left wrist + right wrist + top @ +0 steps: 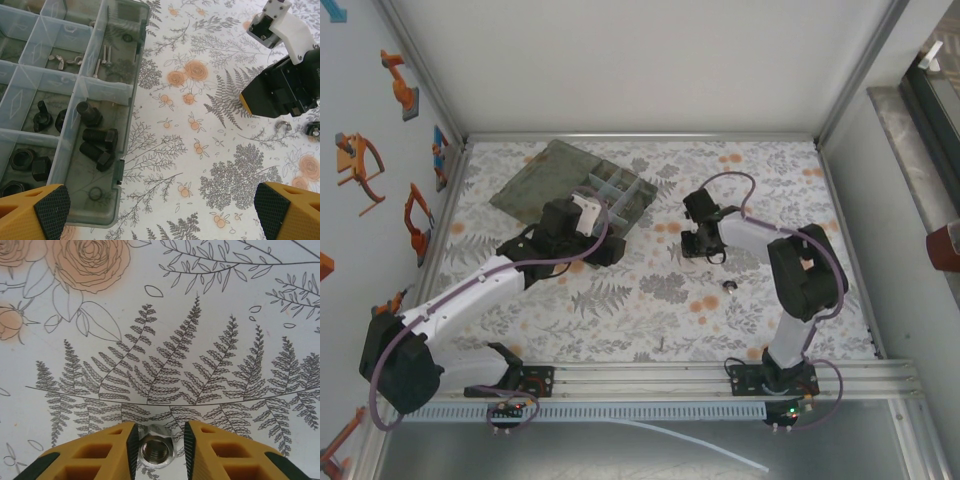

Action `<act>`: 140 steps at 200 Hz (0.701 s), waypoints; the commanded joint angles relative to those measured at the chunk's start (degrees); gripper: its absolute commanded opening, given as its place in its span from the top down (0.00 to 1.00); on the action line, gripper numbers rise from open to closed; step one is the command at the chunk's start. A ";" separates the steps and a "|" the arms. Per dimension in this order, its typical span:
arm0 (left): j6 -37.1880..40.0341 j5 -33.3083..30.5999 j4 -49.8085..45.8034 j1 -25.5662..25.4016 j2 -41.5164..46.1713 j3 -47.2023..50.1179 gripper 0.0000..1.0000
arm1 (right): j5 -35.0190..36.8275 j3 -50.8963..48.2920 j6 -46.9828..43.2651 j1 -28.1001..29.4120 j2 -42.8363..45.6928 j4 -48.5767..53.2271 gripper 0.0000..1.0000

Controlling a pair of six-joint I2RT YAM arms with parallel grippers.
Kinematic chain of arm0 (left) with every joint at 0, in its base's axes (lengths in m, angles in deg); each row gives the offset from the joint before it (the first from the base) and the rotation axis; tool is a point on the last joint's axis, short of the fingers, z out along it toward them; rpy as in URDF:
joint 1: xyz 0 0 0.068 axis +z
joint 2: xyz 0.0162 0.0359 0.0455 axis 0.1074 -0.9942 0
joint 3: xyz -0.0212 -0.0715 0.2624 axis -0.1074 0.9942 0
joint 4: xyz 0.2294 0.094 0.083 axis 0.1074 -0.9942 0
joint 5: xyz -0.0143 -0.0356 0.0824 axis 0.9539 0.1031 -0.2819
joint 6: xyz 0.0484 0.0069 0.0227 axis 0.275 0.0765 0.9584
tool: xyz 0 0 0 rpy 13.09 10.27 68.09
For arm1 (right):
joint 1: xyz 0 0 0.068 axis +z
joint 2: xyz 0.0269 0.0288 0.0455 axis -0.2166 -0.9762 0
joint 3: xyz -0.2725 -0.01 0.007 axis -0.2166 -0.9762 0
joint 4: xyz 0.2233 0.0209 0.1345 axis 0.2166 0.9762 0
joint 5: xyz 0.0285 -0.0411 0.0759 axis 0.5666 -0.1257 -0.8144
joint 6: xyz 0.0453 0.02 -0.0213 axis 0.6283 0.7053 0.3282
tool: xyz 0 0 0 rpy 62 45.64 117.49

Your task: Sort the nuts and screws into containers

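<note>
Between the right fingers point(95, 457) — one silvery hex nut point(156, 451).

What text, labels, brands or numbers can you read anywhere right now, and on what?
No readable text in any view.
Organiser box: no label or numbering on its compartments.
Silver nut between the right gripper's fingers: no legible stamp.
Tablecloth: fern and flower print only.
</note>
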 commanded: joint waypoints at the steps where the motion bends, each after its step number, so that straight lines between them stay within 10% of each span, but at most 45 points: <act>1: -1.11 0.44 0.75 0.11 0.64 0.78 0.03 | 2.69 0.75 0.19 0.37 -1.21 3.99 0.73; 140: -1.22 0.31 1.01 0.04 3.04 1.84 0.03 | 2.76 -0.69 1.42 2.22 0.25 7.07 0.76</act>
